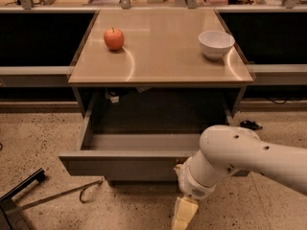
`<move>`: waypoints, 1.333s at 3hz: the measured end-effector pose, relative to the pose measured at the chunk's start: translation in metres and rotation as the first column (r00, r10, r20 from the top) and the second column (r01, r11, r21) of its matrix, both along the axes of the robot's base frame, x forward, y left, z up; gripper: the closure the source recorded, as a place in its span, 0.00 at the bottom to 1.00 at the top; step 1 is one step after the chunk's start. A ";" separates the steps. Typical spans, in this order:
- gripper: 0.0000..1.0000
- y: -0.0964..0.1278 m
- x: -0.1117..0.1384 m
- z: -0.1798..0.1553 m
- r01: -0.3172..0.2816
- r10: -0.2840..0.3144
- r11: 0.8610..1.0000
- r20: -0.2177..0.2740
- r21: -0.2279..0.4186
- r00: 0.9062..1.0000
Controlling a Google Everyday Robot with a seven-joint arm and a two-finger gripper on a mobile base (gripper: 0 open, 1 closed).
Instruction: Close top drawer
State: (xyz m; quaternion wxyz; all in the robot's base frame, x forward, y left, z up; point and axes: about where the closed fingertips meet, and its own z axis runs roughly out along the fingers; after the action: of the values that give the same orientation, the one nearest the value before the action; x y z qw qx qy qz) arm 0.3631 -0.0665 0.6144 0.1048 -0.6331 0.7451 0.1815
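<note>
The top drawer (122,166) is a wide shallow grey drawer pulled far out from under the tan countertop (160,51). A few small things lie at its back left and its flat front faces me. My white arm comes in from the right and bends down in front of the drawer's right half. My gripper (183,214) hangs just below and in front of the drawer front, near the bottom edge of the view. Only its pale upper part shows.
A red apple (114,38) and a white bowl (216,43) sit on the countertop. A dark metal bar (24,188) and a thin cable (72,193) lie on the speckled floor at lower left. Dark open bays flank the cabinet on both sides.
</note>
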 end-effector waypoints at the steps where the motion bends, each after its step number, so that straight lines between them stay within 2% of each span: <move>1: 0.00 0.004 0.030 0.013 -0.014 0.015 1.000 0.043 -0.014 0.999; 3: 0.00 0.022 0.114 0.048 -0.038 0.043 0.999 0.134 -0.038 0.990; 4: 0.00 0.025 0.124 0.054 -0.038 0.042 0.999 0.149 -0.033 0.988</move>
State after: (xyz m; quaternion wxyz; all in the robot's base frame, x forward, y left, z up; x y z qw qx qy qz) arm 0.4872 -0.0415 0.6684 0.1470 -0.6613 0.7250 0.1243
